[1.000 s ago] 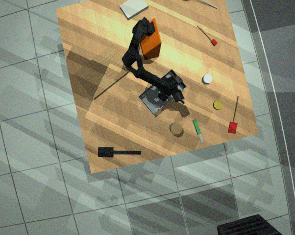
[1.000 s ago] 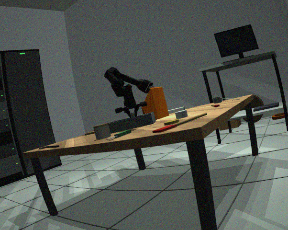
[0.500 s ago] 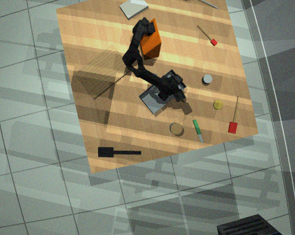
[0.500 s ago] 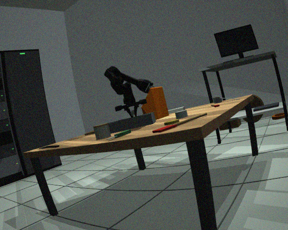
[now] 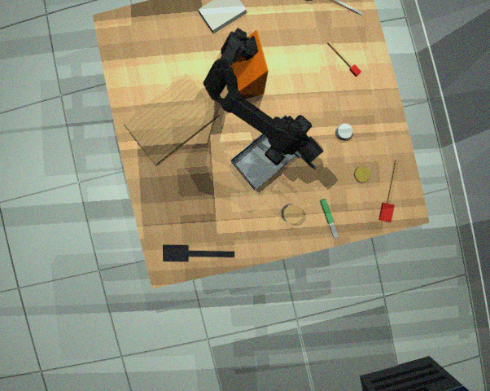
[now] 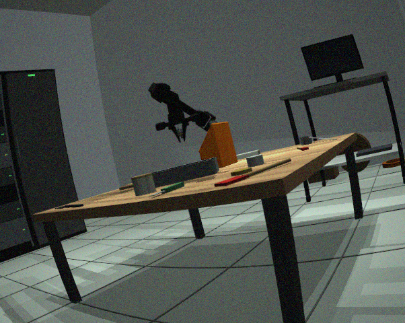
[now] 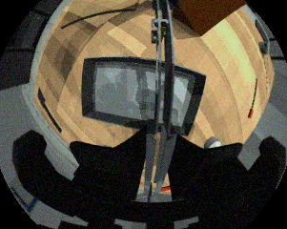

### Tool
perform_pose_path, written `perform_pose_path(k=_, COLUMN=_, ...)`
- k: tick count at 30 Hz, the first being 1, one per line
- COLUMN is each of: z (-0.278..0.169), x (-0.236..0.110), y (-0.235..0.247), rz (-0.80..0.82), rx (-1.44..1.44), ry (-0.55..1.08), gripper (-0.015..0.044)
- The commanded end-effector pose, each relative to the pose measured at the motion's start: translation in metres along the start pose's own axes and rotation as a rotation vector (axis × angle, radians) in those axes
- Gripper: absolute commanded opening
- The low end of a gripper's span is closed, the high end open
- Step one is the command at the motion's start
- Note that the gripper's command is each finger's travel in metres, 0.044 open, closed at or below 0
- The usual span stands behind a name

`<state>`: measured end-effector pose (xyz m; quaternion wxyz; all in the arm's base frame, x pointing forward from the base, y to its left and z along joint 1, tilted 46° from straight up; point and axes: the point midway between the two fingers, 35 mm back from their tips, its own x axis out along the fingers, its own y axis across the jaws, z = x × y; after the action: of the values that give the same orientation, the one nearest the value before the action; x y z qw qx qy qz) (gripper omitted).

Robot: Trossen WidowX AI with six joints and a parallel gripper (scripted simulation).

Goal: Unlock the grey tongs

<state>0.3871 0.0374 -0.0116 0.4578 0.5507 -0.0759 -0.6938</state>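
Observation:
The grey tongs (image 7: 160,61) are shut and narrow. In the wrist view they run from between my fingers straight out over the roasting tin (image 7: 88,92) (image 5: 253,169) (image 6: 185,171). My gripper (image 7: 154,129) (image 5: 298,147) (image 6: 179,132) is shut on the tongs and holds them in the air above the tin's right end, clear of its rim. In the top and exterior views the tongs are too dark against the arm to make out. The wooden board (image 5: 165,120) (image 7: 108,0) lies flat on the table left of the tin with nothing on it.
An orange block (image 5: 251,69) (image 6: 218,144) stands by the arm's base. A white cylinder (image 5: 344,131), a yellow disc (image 5: 361,173), a green-handled tool (image 5: 327,212), a tan cylinder (image 5: 293,213) and a red-headed tool (image 5: 386,211) lie right of and in front of the tin. A black spatula (image 5: 186,252) lies at the front left.

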Motion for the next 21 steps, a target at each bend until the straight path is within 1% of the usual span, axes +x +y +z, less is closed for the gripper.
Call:
perform_pose_path(k=1, z=0.000, x=-0.003, y=0.000, rz=-0.003, rx=0.006, ry=0.002, gripper=-0.0150)
perform_pose_path(k=6, z=0.006, x=0.001, y=0.010, rz=-0.007, rx=-0.030, ry=-0.004, gripper=-0.0150)
perform_pose_path(k=21, z=0.063, x=-0.002, y=0.088, rz=-0.014, rx=-0.305, ry=0.011, gripper=-0.0150)
